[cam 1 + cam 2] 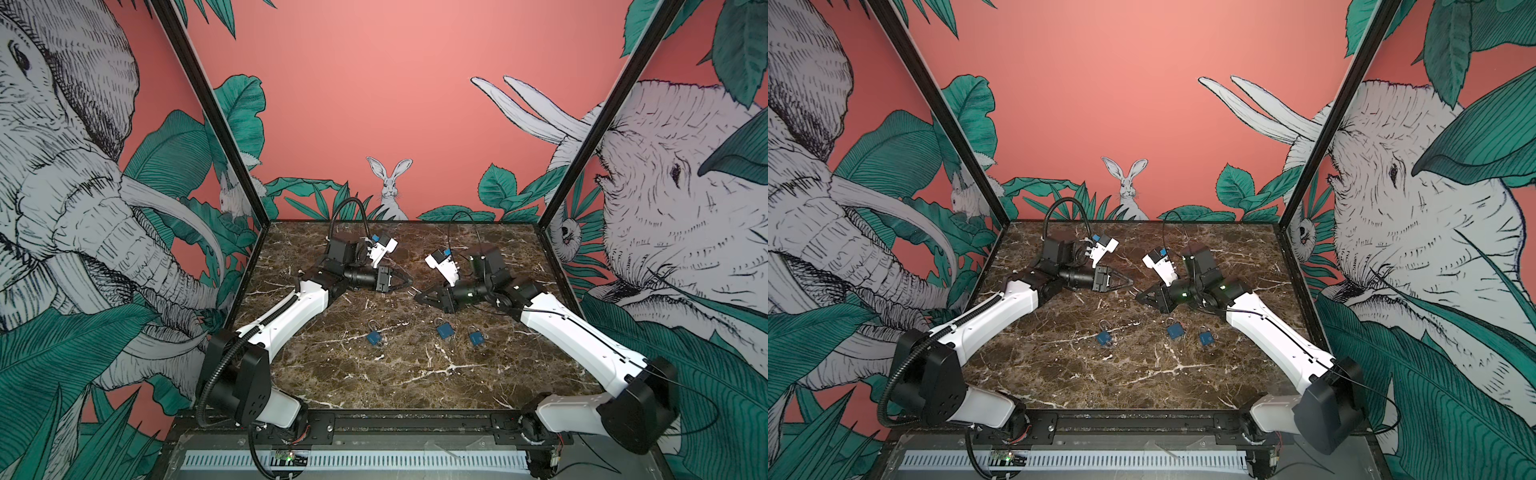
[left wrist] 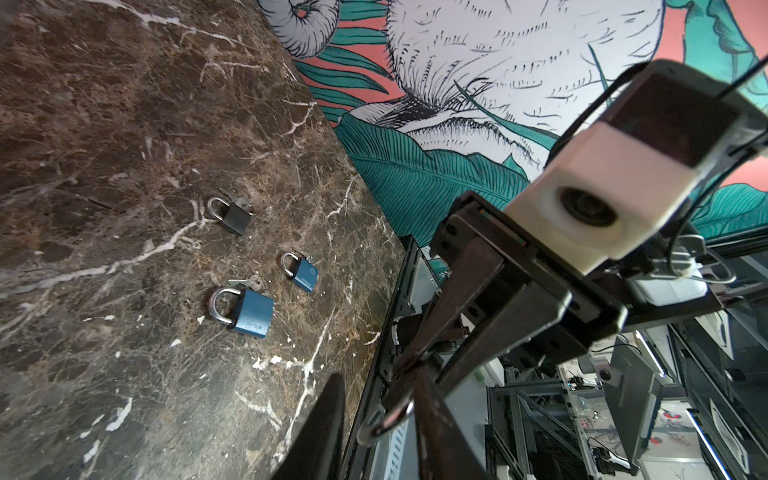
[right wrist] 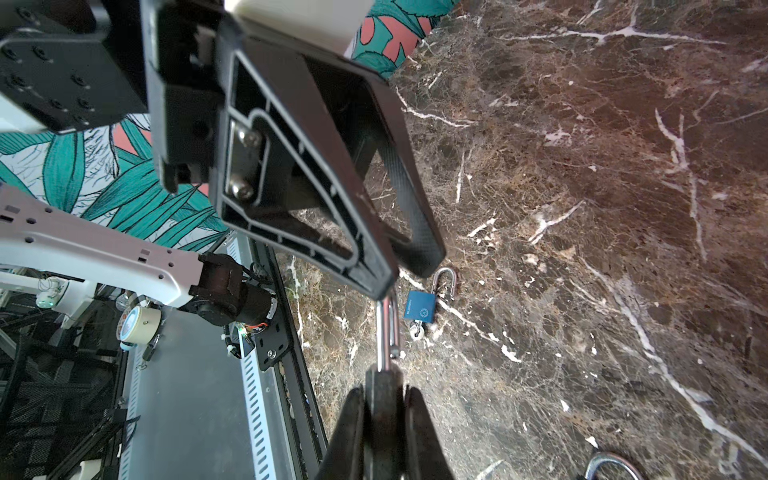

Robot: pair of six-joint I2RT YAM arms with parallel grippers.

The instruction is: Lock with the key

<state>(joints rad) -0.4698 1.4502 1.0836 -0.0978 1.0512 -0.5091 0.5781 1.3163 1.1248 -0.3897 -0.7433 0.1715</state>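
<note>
Roughly mid-table, both arms reach inward and meet tip to tip above the dark marble table (image 1: pixel 415 374). On the right gripper (image 1: pixel 417 296), the fingers are pinched tight on the body of a padlock (image 3: pixel 383 374). It shows edge-on and dark in the right wrist view, its silver shackle (image 3: pixel 388 324) pointing toward the opposite arm. On the left gripper (image 1: pixel 409 283), the fingers (image 2: pixel 328 424) are parted a modest way, one on each side of the shackle loop. The loop's end lies against one fingertip, and I see no squeeze from both sides. The padlock hangs clear of the marble, between the two grippers. Whether a key sits in it I cannot tell from any angle. Nearer the front edge, flat on the marble, lies a blue padlock (image 1: pixel 375 337) left of centre. A second blue padlock (image 1: pixel 444 331) lies just right of centre, and a third blue padlock (image 1: pixel 477 337) close beside that. A small key (image 2: pixel 249 282) lies next to one of them in the left wrist view.
</note>
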